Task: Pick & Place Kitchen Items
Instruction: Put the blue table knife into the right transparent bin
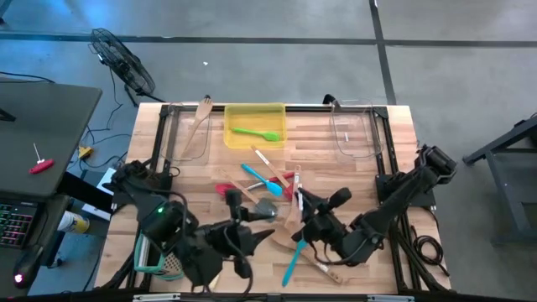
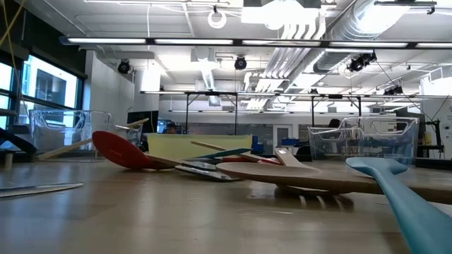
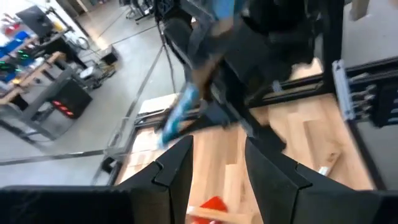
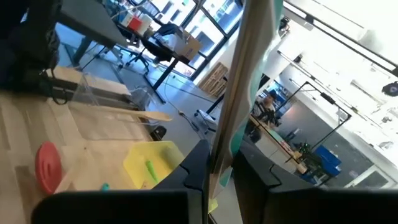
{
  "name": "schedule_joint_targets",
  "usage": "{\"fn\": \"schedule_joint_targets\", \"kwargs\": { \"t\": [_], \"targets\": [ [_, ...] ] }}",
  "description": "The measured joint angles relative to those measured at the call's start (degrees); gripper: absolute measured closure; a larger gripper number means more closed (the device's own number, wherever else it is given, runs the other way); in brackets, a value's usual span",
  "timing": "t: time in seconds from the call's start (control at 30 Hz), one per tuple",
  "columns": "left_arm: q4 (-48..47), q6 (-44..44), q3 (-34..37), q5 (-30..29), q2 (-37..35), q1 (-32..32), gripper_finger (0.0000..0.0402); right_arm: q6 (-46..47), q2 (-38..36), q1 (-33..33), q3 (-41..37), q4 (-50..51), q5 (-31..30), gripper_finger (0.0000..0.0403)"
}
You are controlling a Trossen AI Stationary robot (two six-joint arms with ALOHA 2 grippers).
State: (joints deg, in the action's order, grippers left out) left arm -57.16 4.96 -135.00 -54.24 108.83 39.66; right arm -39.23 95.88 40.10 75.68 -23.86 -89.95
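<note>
The kitchen items lie heaped mid-table (image 1: pixel 268 184): blue, red and grey spatulas and pale wooden spoons. In the low view a red spatula (image 2: pixel 123 152), a wooden spoon (image 2: pixel 296 175) and a blue spatula (image 2: pixel 413 201) lie tilted in the heap. A green spatula (image 1: pixel 256 132) lies in the yellow tray (image 1: pixel 231 126). My right gripper (image 1: pixel 299 204) (image 4: pixel 221 163) is at the heap's near right side, shut on a pale wooden utensil. My left gripper (image 1: pixel 247 214) (image 3: pixel 217 158) hovers open at the heap's near left side, with a red item (image 3: pixel 211 205) below it. My right gripper pinches a pale wooden utensil's slim handle (image 4: pixel 239 93) between its two fingers. The handle runs on past the fingers, with a teal strip (image 4: pixel 261 56) beside it. Which end it holds, and whether the utensil is clear of the table, I cannot tell.
A clear bin stands at the far left (image 1: pixel 189 134) with a wooden spoon (image 1: pixel 200 117) leaning in it, and another clear bin at the far right (image 1: pixel 352 130). A blue spatula (image 1: pixel 294 260) and a wooden piece lie near the table's near edge under the right arm.
</note>
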Motion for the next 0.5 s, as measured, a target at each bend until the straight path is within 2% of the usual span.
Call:
{"fn": "schedule_joint_targets", "kwargs": {
  "t": [0.17,0.33,0.43,0.5],
  "targets": [
    [-3.5,-0.04,0.02,-7.66,-0.83,0.98,0.0261,3.37,-5.61,-2.74,0.0,7.23,-0.06,0.0366],
    [-13.65,6.2,0.0,-9.95,-2.02,-0.28,0.0261,15.5,-12.05,-10.41,0.0,26.19,1.03,0.0366],
    [-21.65,11.87,0.02,-9.64,-2.51,-2.23,0.0261,26.41,-16.62,-16.9,0.0,38.44,6.54,0.0366],
    [-25.72,15.36,0.02,-9.32,-2.95,-4.52,0.0261,34.36,-19.5,-21.83,0.0,46.22,12.6,0.0366]
  ]
}}
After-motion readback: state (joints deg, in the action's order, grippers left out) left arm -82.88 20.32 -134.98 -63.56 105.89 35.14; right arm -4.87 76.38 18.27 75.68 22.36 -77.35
